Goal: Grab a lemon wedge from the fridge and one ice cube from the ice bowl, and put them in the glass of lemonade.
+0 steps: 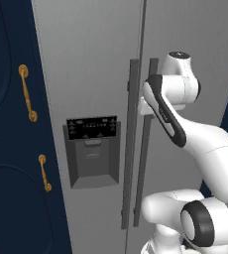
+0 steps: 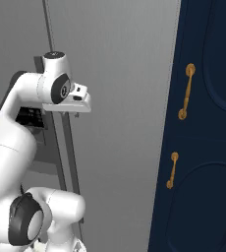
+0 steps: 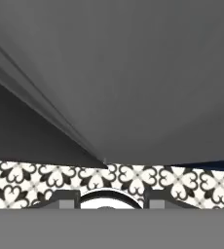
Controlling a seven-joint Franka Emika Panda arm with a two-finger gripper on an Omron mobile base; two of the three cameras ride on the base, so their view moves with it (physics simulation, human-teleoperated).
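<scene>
Fridge (image 1: 91,74) doors are shut in front of us, so any lemon wedge is hidden, and we have our hand (image 2: 78,101) raised by the right door's handle (image 1: 144,149) — seemingly to pull it — grip unclear.

A black-and-white patterned tile floor (image 3: 192,182) runs in a band just beyond the two dark fingertips (image 3: 69,200), spreading to either side of them and showing between them. The grey fridge (image 3: 133,73) stands directly on it, its doors closed, its lower edge meeting the tiles just past the fingers in the hand view.
</scene>
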